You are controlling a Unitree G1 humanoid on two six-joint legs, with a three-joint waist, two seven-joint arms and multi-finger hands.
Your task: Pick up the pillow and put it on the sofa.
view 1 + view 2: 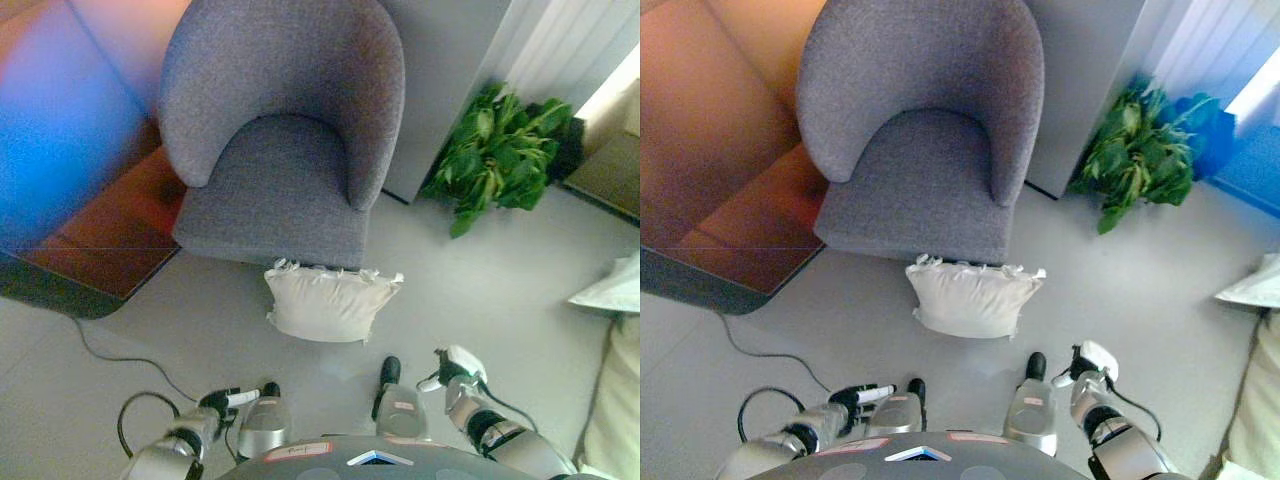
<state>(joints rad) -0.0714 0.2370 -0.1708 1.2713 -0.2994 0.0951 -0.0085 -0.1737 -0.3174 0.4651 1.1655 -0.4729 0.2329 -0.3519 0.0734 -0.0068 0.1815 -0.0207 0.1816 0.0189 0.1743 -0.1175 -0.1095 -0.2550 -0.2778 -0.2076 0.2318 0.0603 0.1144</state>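
Standing before the pillow [332, 302], you haven't grasped it: left hand [222, 403] and right hand [455, 368] hang low, fingers fully spread, empty. Reach down next.

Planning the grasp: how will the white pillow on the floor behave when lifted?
The pillow looks soft and puffy with frilled edges, so it probably sags and dents when gripped. It likely weighs little for its bulk. Lying flat against the grey armchair, it should slide rather than roll.
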